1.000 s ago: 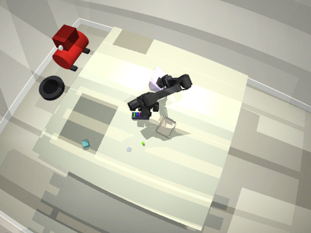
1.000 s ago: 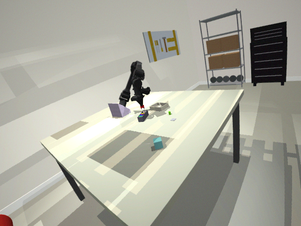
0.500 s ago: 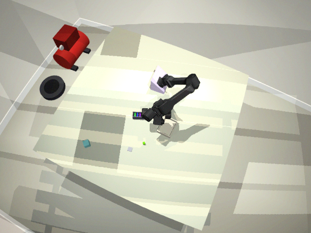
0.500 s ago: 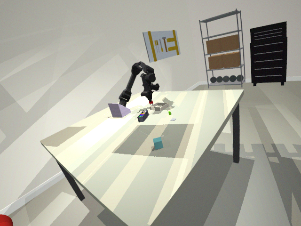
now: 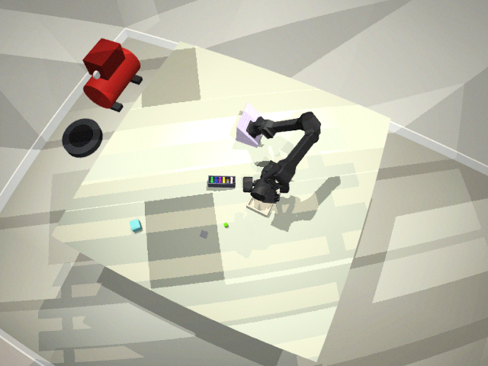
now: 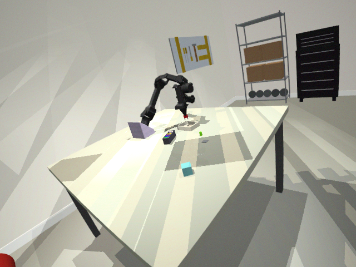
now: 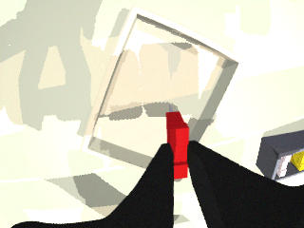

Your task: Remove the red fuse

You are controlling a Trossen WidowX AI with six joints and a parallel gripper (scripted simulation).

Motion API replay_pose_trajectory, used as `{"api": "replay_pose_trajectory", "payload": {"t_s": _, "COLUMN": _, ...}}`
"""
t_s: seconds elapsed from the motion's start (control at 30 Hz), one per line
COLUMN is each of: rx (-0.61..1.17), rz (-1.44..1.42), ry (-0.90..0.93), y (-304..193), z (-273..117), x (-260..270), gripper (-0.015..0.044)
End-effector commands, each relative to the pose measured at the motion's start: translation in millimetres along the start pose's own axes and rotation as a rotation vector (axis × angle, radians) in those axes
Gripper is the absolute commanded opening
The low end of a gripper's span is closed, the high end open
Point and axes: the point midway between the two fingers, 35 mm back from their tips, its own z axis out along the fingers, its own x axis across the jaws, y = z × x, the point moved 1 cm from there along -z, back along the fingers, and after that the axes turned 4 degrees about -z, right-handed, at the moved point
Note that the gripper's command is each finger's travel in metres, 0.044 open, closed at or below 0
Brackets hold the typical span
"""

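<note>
The red fuse (image 6: 185,116) (image 7: 179,142) is held between the fingertips of my gripper (image 6: 185,115) (image 7: 178,150), which is shut on it. The fuse hangs above the tray, its metal end pointing away from the fingers. The tray (image 5: 256,211) (image 6: 188,128) (image 7: 110,76) is shallow, beige and square; in the top view the arm covers part of it. The dark fuse block (image 5: 222,186) (image 6: 168,140) (image 7: 266,154) stands apart from the tray, with green, blue, purple, yellow and white fuses in it. In the top view the fingertips and the red fuse are hidden under the arm.
A lilac wedge-shaped block (image 5: 248,133) (image 6: 141,130) stands beside the arm's base. A small green piece (image 5: 226,225) (image 6: 200,133), a flat grey piece (image 5: 203,233) (image 6: 204,141) and a cyan cube (image 5: 135,225) (image 6: 187,168) lie on the table, apart from the tray.
</note>
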Motion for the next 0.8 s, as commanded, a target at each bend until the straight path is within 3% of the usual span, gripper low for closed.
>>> {"api": "replay_pose_trajectory", "payload": {"t_s": 0.0, "rx": 0.000, "rz": 0.008, "ry": 0.004, "y": 1, "z": 2, "x": 3, "gripper": 0.0000}}
{"api": "replay_pose_trajectory", "payload": {"t_s": 0.77, "rx": -0.001, "rz": 0.007, "ry": 0.005, "y": 1, "z": 38, "x": 3, "gripper": 0.0000}}
